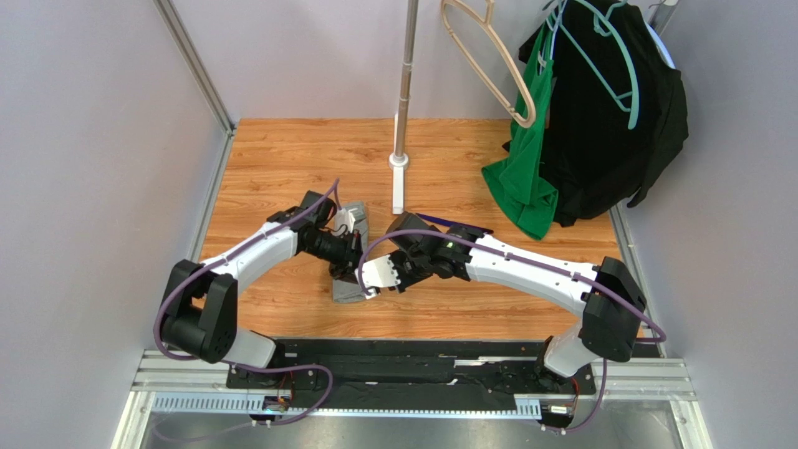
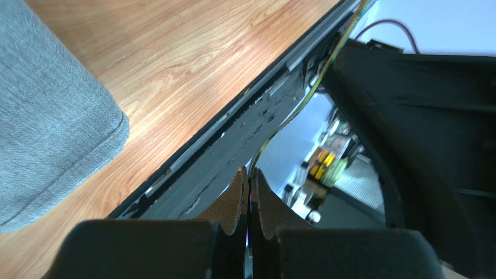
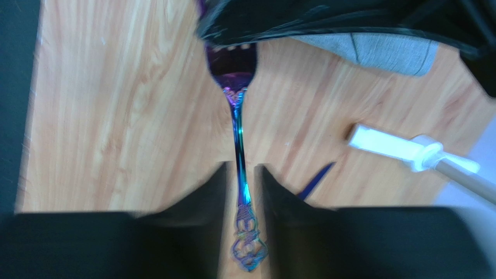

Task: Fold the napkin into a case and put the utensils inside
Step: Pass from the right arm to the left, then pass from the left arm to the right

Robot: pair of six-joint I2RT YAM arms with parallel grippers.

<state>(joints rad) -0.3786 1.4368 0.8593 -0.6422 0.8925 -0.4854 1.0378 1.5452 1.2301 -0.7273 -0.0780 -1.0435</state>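
Observation:
The napkin (image 1: 353,221) is a grey folded strip lying on the wooden table under both wrists; its rounded end (image 2: 46,116) shows in the left wrist view. The fork (image 3: 237,133), silvery with a purple-blue sheen, hangs in the air between the two grippers. My left gripper (image 2: 250,174) is shut on its head end, with a thin purple edge showing between the pads. My right gripper (image 3: 241,168) stands slightly open around the ornate handle, with a gap on each side. The dark purple utensil (image 3: 317,179) lies on the table beside the right fingers.
A metal pole on a white base (image 1: 398,182) stands behind the grippers. Hangers with a green garment (image 1: 524,178) and a black garment (image 1: 609,122) hang at the back right. A black rail (image 2: 233,133) marks the table's near edge.

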